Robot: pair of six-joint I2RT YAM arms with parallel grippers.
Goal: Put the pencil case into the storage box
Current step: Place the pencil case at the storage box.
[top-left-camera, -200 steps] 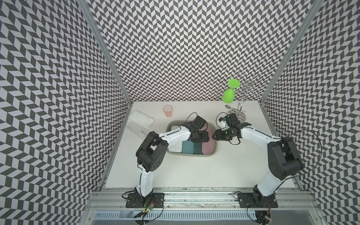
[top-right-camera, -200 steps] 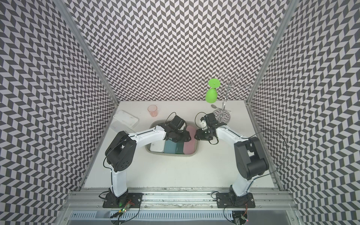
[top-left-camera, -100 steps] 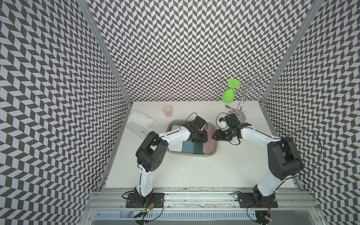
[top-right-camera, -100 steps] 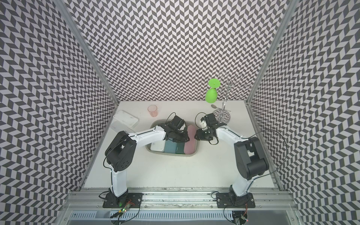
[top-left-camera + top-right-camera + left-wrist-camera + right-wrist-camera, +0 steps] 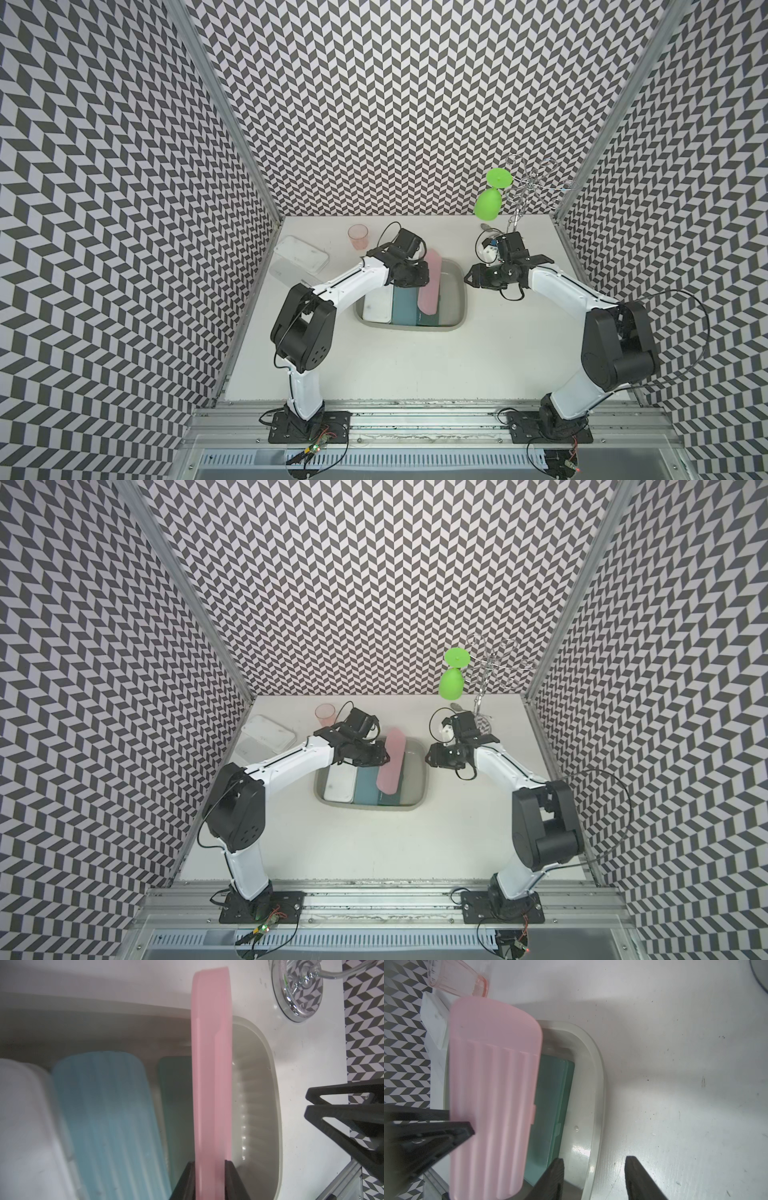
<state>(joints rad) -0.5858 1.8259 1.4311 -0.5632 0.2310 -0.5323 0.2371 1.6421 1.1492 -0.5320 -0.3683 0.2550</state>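
Observation:
The pink pencil case (image 5: 430,286) stands on its long edge, lifted over the right part of the grey-olive storage box (image 5: 457,291), its far end past the box's back rim. My left gripper (image 5: 209,1164) is shut on the pink pencil case (image 5: 212,1084), one finger on each broad face. In the box lie a white case (image 5: 378,307), a blue case (image 5: 405,307) and a green case (image 5: 174,1095) partly under the pink one. My right gripper (image 5: 593,1162) is open and empty, its fingers either side of the box's right rim (image 5: 598,1084).
A pink cup (image 5: 358,237) and a clear lidded container (image 5: 298,262) stand at the back left. A wire glass rack (image 5: 528,191) with a green wine glass (image 5: 488,203) hanging on it stands at the back right, behind the right arm.
My left gripper has closed on the pink pencil case, which lay flat in the box, and turned it up on edge. The right arm has moved up and aside a little.

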